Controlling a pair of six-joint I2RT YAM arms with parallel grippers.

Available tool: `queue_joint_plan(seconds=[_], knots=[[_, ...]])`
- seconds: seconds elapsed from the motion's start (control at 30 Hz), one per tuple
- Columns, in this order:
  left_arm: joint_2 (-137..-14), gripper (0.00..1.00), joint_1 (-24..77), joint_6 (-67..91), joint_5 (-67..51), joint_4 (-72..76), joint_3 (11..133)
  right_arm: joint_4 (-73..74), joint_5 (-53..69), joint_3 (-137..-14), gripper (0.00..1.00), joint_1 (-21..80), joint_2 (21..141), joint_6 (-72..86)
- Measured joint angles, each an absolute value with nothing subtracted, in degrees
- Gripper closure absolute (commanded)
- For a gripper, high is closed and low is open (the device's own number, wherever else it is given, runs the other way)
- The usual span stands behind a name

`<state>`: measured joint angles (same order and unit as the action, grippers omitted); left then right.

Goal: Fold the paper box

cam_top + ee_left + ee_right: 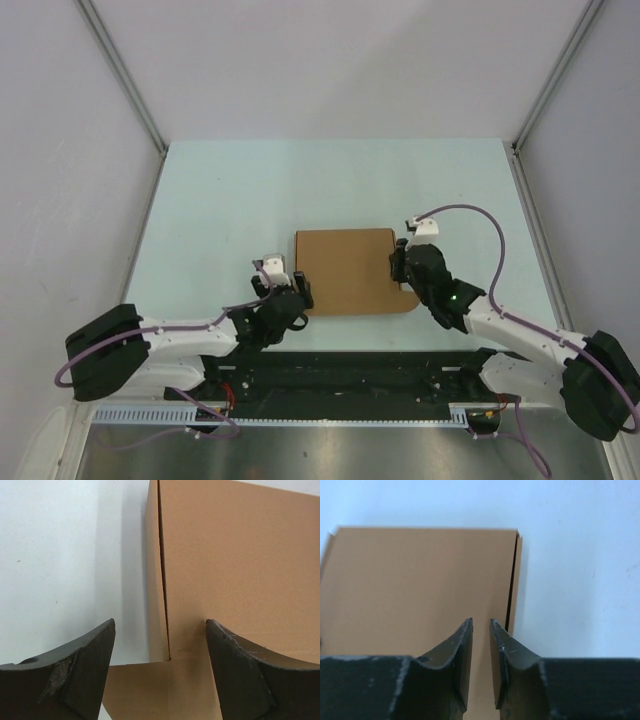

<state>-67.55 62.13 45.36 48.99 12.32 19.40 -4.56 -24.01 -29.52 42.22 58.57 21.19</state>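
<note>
Brown cardboard: the paper box [345,272] sits centre-frame on the surface [220,190], seemingly almost folded, its near flap apparently untucked. The left end effector [160,625] is spread around its corner; the right end effector [481,622] is barely parted and holds nothing.

Left gripper [159,626] gapes wide; right gripper [481,623] seems barely parted.

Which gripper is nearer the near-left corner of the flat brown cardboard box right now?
Left. The left gripper frames that corner of the flat brown cardboard box between wide-open jaws. The right gripper sits at the opposite, right edge, jaws narrowly apart.
</note>
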Motion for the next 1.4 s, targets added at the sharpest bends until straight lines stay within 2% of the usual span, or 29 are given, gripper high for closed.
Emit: queue_joint_plan(seconds=[0.1,0.33,0.47,0.57,0.7,0.77,0.87,0.97,1.07,1.17,1.4], knots=[[-69.52,0.21,61.76,45.69,48.88,13.10,19.75,-3.31,-23.27,-29.23,0.57,42.13,62.39,21.61],[-72.93,0.21,60.97,46.72,48.84,16.01,20.51,-2.72,-22.55,-27.53,0.55,41.89,63.81,22.39],[-72.60,0.17,60.77,47.16,48.97,15.68,20.71,-2.04,-22.35,-27.27,0.43,41.58,62.52,22.48],[-68.01,0.17,60.34,46.74,48.93,12.05,20.21,-0.32,-21.96,-27.20,0.39,40.64,57.19,22.41],[-55.02,0.18,58.98,44.47,50.24,7.11,19.16,3.05,-22.72,-28.67,0.39,41.32,49.54,20.78],[-48.03,0.17,58.54,42.85,51.33,6.24,19.31,4.19,-24.21,-30.35,0.36,45.12,48.36,19.55],[-42.85,0.15,58.28,41.34,53.04,3.20,21.21,5.96,-30.61,-34.22,0.29,58.85,51.66,16.14],[-43.59,0.13,58.13,42.33,53.87,-2.76,25.74,7.40,-42.33,-41.60,0.21,76.51,63.00,9.65],[-44.62,0.13,58.02,44.36,53.78,-8.03,28.51,7.77,-52.03,-46.15,0.19,85.47,74.08,2.83],[-42.44,0.14,57.87,46.06,53.74,-12.29,28.56,9.52,-57.28,-45.95,0.18,90.06,79.05,-3.36],[-36.14,0.14,57.19,48.29,53.54,-14.98,27.44,8.60,-61.32,-45.23,0.19,92.12,77.14,-11.97]])
